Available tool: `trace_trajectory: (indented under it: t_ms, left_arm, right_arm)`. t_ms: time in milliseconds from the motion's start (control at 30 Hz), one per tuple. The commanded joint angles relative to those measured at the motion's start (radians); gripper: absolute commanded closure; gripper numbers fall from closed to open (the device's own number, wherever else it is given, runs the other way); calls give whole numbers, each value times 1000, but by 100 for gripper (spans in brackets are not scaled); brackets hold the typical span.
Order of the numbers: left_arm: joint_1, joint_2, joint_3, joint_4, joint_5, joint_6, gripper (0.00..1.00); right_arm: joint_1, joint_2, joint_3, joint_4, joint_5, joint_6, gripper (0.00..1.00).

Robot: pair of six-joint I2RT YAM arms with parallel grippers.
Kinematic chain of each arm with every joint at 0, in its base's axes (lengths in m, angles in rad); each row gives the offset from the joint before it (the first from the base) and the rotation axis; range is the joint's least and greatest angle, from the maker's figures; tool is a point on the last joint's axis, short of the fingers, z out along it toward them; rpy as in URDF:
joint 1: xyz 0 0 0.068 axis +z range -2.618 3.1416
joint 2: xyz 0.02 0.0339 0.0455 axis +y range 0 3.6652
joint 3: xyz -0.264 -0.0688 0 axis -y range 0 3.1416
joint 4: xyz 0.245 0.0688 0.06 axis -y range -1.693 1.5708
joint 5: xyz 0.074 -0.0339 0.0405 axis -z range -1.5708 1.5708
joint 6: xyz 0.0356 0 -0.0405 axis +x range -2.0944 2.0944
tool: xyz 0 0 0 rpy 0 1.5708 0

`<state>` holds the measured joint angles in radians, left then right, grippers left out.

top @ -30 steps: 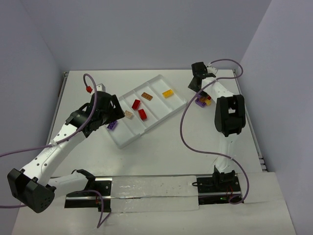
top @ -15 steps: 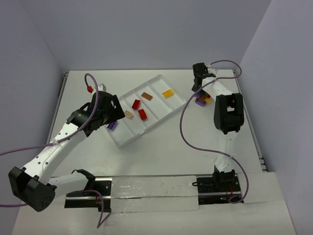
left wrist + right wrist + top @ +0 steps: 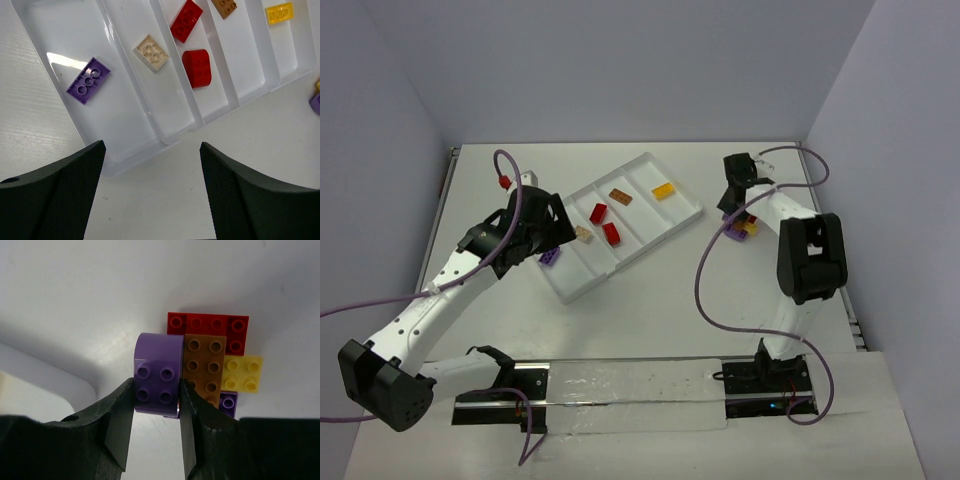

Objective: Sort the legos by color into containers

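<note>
Tray (image 3: 60, 35) compartments, nine to three o'clock: purple lego (image 3: 88, 80), tan lego (image 3: 151, 52), two red legos (image 3: 197, 67), brown-orange lego (image 3: 224, 6), yellow lego (image 3: 279, 13); left gripper (image 3: 151, 155) jaws wide, right gripper (image 3: 156, 400) jaws clamp purple brick (image 3: 159, 360).

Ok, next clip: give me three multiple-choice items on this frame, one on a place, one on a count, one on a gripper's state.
1. Where does the flat purple brick lie?
A) alone in the tray's end compartment
B) in the tray's middle compartment
C) outside the tray

2. How many red bricks are in the tray?
A) one
B) two
C) three

3. What state is the right gripper in?
A) open over the tray
B) shut on nothing
C) shut on the rounded purple brick

Key:
1 A, as the left wrist view shows it alone next to the tray's outer wall.
2 B, as two share one compartment.
3 C, as the fingers press both its sides in the right wrist view.
</note>
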<state>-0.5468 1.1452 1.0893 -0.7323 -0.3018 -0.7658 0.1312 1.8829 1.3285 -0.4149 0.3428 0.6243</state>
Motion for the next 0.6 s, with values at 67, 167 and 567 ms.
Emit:
trace_trajectory:
  t_ms: [67, 167, 567]
  left_arm:
    - [4, 19, 26, 87, 41, -12, 16]
    - [-3, 46, 39, 97, 55, -22, 16]
    - [-30, 101, 59, 128, 62, -47, 16]
  right_arm:
    - [55, -265, -248, 94, -60, -7, 95]
    - [176, -426, -395, 84, -50, 10, 95]
    - [525, -555, -556, 118, -114, 130, 91]
